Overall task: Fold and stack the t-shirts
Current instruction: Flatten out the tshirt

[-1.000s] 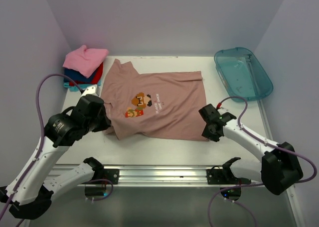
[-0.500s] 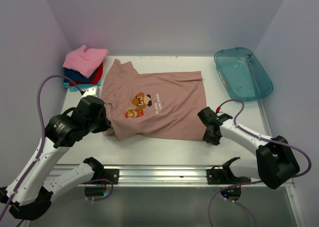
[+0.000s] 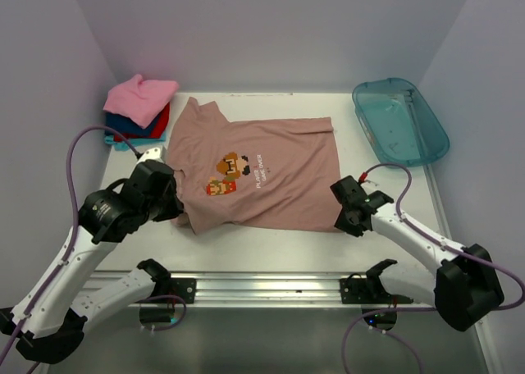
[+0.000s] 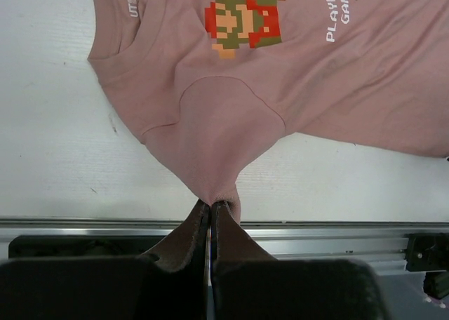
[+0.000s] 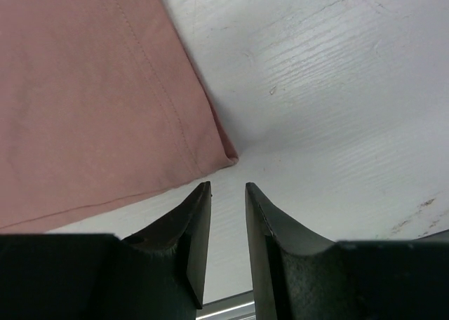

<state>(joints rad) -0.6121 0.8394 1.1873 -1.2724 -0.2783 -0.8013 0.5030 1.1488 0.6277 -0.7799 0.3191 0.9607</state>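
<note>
Well, my left tool (image 4: 210, 206) is pinched fully closed on the tip of one sleeve of the dusty pink-brown tee (image 3: 271, 173). The cloth is drawn into a peak between its fingers (image 4: 186, 236), at about 8 o'clock of the tabletop (image 3: 394, 195) in the top view. The tee lies spread flat across the middle, print up, collar towards 9 o'clock and hem towards 3 o'clock. My right tool (image 5: 228, 188) sits at about 4 o'clock with its fingers a narrow slit apart and nothing between them, the tips just beside the tee's near hem corner. The folded tees (image 3: 138, 111) are stacked at 10 o'clock, bright pink on top with red, blue and teal under it, close by the spread tee's far sleeve. The teal tub (image 3: 399, 120) stands at 2 o'clock, apart from the tee
</note>
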